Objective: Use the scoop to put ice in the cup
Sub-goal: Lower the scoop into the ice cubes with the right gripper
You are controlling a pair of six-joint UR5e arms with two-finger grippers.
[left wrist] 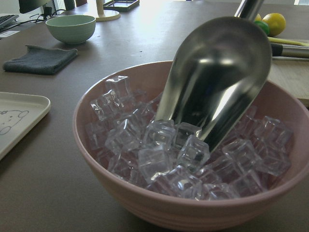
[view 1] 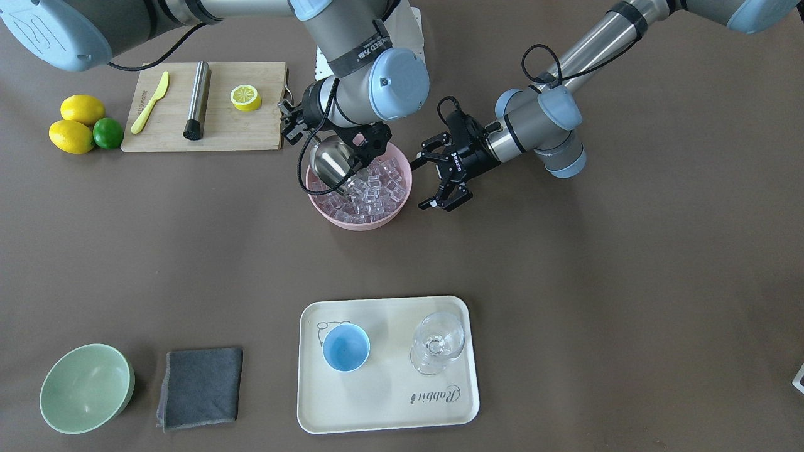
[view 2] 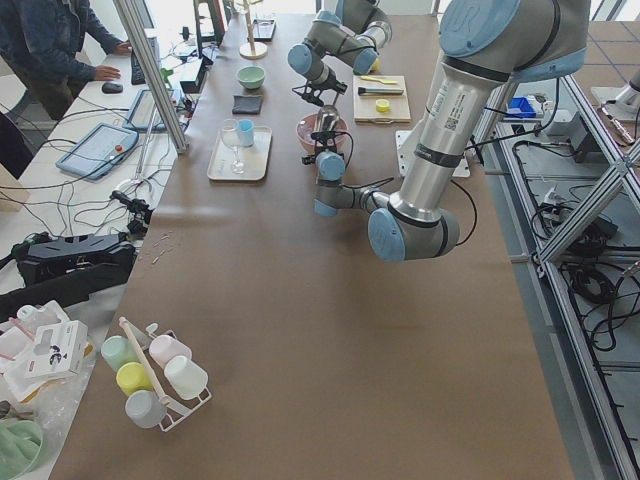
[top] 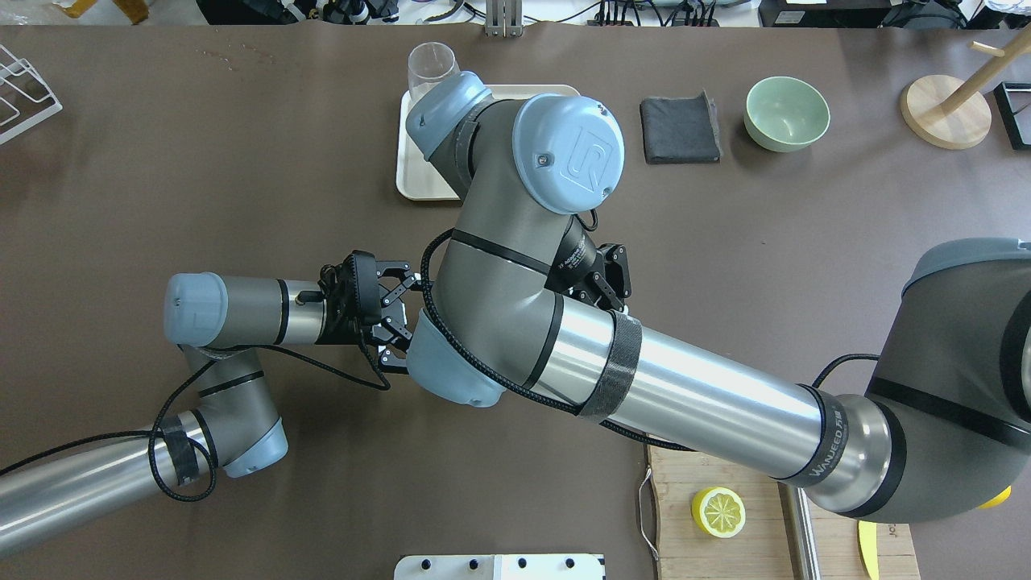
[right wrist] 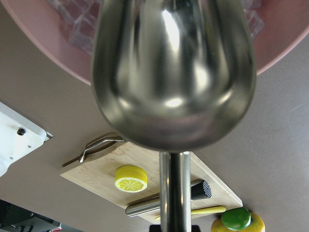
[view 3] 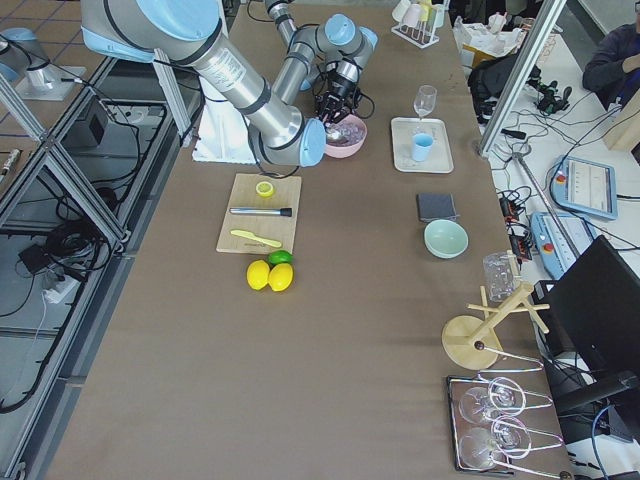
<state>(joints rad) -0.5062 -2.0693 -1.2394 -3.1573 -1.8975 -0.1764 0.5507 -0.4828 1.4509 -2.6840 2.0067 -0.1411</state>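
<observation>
Two grippers: right gripper clamps the scoop handle; left gripper gapes empty beside, likely watching.
Bowl: centre frame, corrals ice.
Scoop: lip dug into cubes to load.
Cup: lower centre, empty, waiting.

Brown table, alu frame, tiled floor.
</observation>
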